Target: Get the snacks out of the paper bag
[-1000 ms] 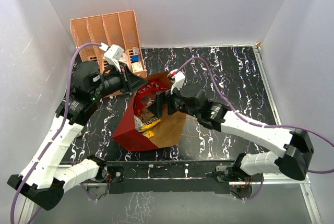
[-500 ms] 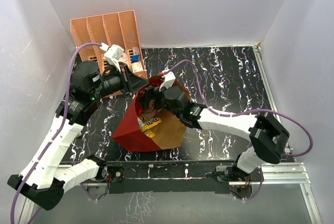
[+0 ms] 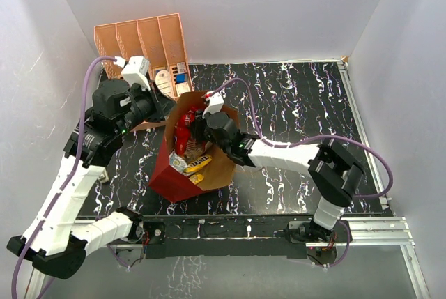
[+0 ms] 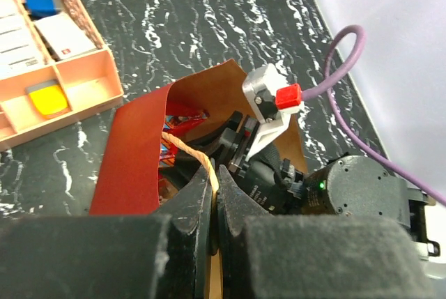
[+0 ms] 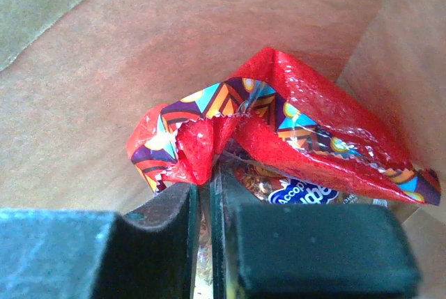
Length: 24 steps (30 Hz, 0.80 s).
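Note:
The dark red paper bag [image 3: 167, 177] stands tilted open in the middle of the table, its brown inside [image 3: 224, 166] showing. My left gripper [image 3: 164, 109] [image 4: 214, 186] is shut on its tan handle [image 4: 187, 150], holding the near wall [image 4: 136, 152] up. Reaching into the bag's mouth, my right gripper [image 3: 196, 127] [image 5: 205, 186] is shut on a crinkled corner of the red-and-clear sweets bag [image 5: 293, 128] [image 3: 185, 126]. Small yellow packets [image 3: 189, 165] lie deeper in the bag. A blue-labelled packet [image 5: 303, 193] shows under the sweets bag.
A peach slotted rack [image 3: 139, 37] [image 4: 77, 97] with small white and blue boxes stands at the back left, just behind the left gripper. White walls enclose the black marbled table [image 3: 300, 104]. The right arm's cable [image 4: 341, 62] loops over the bag.
The right gripper has gone left into the bag and shut on the sweets bag. The left gripper has drawn the handle left, so the bag stands narrower and more upright.

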Motion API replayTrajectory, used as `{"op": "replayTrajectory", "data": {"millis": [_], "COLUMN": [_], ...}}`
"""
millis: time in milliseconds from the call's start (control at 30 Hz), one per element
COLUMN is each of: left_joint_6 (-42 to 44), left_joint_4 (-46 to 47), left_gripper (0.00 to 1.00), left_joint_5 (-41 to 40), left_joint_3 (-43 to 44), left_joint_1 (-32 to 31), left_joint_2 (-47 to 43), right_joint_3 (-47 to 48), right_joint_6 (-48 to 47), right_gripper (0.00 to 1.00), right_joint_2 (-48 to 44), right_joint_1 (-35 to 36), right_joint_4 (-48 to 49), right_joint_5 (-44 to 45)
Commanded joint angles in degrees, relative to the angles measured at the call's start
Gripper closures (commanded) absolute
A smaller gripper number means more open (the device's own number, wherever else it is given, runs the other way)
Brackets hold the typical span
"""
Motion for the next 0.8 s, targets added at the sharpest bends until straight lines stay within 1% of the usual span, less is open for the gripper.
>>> {"op": "replayTrajectory", "data": {"millis": [0, 67, 133, 200, 267, 367, 433, 533, 633, 700, 767], "left_joint_6": [4.40, 7.47, 10.44, 13.39, 16.02, 18.60, 19.27, 19.42, 17.64, 14.36, 11.05], "left_joint_4": [-0.05, -1.01, -3.44, -5.53, -6.37, -6.24, -5.67, -3.49, 0.11, 3.16, 6.15], "left_gripper": [1.00, 1.00, 1.00, 1.00, 1.00, 1.00, 1.00, 1.00, 1.00, 1.00, 1.00], "left_joint_5": [-6.70, -10.57, -15.37, -18.00, -19.03, -17.64, -14.46, -4.67, 6.38, 10.76, 12.24], "left_joint_3": [5.05, 7.24, 11.40, 15.87, 18.90, 20.56, 19.32, 14.08, 5.78, -0.53, -6.34], "left_joint_1": [0.02, -0.01, -0.02, -0.02, -0.02, -0.02, -0.02, -0.02, -0.02, -0.02, -0.02], "left_joint_2": [-1.06, -0.59, 1.00, 2.85, 4.24, 4.74, 4.38, 2.33, -1.20, -3.94, -6.83], "right_joint_3": [5.37, 6.53, 8.08, 9.74, 11.82, 13.83, 14.17, 12.71, 9.19, 6.59, 4.62], "right_joint_6": [0.36, 0.56, 1.13, 2.11, 2.68, 3.31, 3.46, 3.89, 4.13, 4.27, 3.62], "right_gripper": [0.92, 0.93, 0.93, 0.93, 0.93, 0.93, 0.93, 0.93, 0.93, 0.93, 0.93], "right_joint_2": [0.13, 0.79, 1.62, 2.41, 3.84, 5.23, 5.48, 4.75, 3.20, 1.58, 0.77], "right_joint_1": [0.34, 0.34, 0.35, 0.38, 0.44, 0.76, 0.95, 0.93, 0.96, 0.96, 0.96], "right_joint_4": [5.66, 5.98, 6.11, 6.10, 5.95, 5.99, 6.11, 6.40, 7.45, 7.80, 8.32], "right_joint_5": [-0.40, -1.37, -2.70, -3.83, -4.87, -5.64, -5.76, -5.45, -4.57, -4.09, -5.19]}}
